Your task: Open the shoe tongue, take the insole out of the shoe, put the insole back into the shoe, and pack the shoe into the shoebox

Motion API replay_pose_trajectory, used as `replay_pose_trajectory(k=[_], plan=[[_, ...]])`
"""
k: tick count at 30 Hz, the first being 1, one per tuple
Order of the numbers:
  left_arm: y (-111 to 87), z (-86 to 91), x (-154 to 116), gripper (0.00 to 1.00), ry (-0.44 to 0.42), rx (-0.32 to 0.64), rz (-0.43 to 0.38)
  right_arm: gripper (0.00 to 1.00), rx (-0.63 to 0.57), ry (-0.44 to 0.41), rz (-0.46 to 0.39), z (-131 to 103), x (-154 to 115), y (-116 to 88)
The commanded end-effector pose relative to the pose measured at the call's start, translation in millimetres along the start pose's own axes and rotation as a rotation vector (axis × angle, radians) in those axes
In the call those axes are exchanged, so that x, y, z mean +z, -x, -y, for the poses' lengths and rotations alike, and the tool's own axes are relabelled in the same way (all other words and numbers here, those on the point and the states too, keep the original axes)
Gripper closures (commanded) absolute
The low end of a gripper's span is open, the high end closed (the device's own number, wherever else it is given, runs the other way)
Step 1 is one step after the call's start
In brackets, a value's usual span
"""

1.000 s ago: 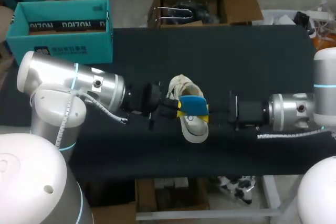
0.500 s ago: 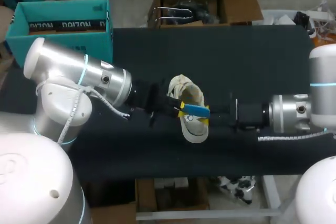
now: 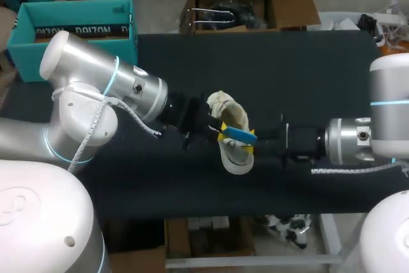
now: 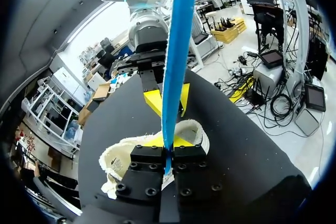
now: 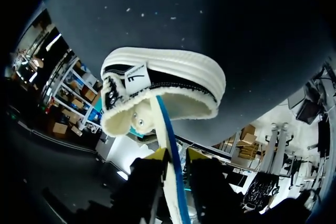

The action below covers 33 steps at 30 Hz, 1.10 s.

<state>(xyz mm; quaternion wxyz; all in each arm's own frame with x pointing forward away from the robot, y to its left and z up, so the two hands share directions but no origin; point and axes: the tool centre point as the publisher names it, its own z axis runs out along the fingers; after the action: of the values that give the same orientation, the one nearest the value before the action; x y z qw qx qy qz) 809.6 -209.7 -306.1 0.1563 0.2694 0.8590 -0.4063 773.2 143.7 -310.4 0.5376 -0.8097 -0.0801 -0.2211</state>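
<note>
the insole (image 3: 239,134), blue on one face, hangs edge-up in the air just over the shoe (image 3: 235,158), near the middle of the desk (image 3: 307,75). it is pinched from one end. the left end effector (image 3: 217,129) is clenched on the end nearer the left edge; the left wrist view shows its fingers (image 4: 149,156) closed tight on the thin blue strip (image 4: 176,51). the right end effector (image 3: 254,139) is closing on the other end, and in its own wrist view the yellow tips (image 5: 177,155) stand apart on either side of the insole (image 5: 168,124).

taking hold of it on edge from both ends looks meant to keep the floppy piece straight and line its length up with the shoe's opening for feeding it back in.

the shoe lies free on the desk, directly under the insole, with its opening (image 5: 168,72) facing the right end effector. neither arm touches it, so it could slide when the insole is pushed in.

the shoebox (image 3: 77,36), teal and open, sits at the desk's far left corner, well apart from the shoe. packing is not yet begun.

by my reading, the insole is out and the step in hand is putting it back.
</note>
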Motion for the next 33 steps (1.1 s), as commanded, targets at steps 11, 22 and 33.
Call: replay_pose_trajectory(k=[11,22,33], plan=[[8.4,-14.0,5,1.00,0.030,0.005,-0.039,1.00,-0.012,0.090,-0.028,-12,15,-8],[13.3,-31.3,11,1.00,0.035,-0.025,-0.045,1.00,-0.007,0.193,-0.034,-25,26,-15],[12.5,-42.6,17,1.00,0.037,-0.061,-0.047,1.00,-0.010,0.202,-0.048,-48,26,-22]])
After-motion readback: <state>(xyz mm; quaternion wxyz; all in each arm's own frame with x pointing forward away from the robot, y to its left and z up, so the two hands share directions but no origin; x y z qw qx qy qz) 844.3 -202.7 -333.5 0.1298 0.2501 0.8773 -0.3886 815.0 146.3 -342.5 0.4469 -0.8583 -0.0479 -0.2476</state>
